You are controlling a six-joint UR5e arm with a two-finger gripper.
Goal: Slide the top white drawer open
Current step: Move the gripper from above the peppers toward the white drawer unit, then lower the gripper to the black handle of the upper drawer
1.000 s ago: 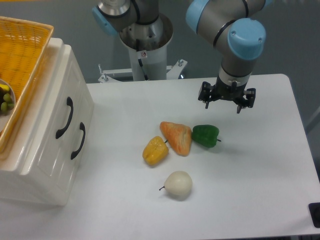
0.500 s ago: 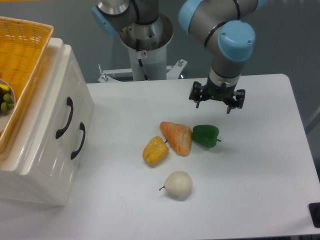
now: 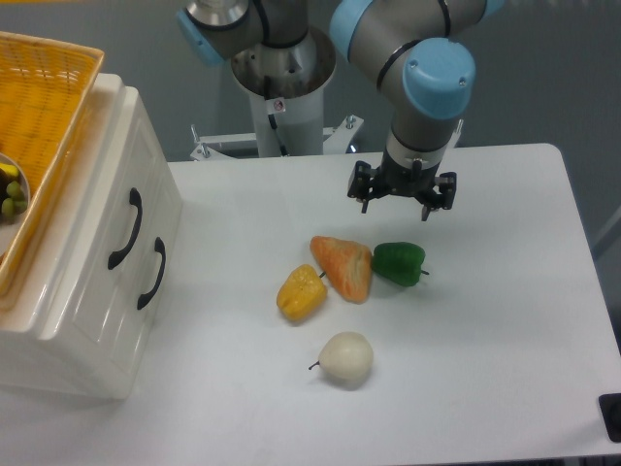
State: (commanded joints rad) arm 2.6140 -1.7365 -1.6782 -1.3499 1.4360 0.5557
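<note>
The top white drawer is the upper of two in the glossy white cabinet at the left edge; it sits shut, its curved black handle facing the table. The lower drawer's handle lies below and just right of it. My gripper hangs over the back middle of the table, far right of the cabinet, just above a green pepper. It is open, with nothing between the fingers.
An orange wicker basket rests on top of the cabinet. Toy vegetables lie mid-table: an orange piece, a yellow pepper, a green pepper and a white bulb. The robot's base column stands behind.
The arm has swung left by a short way over the second, carrying the open gripper toward the cabinet side. The drawers and vegetables have not moved.
</note>
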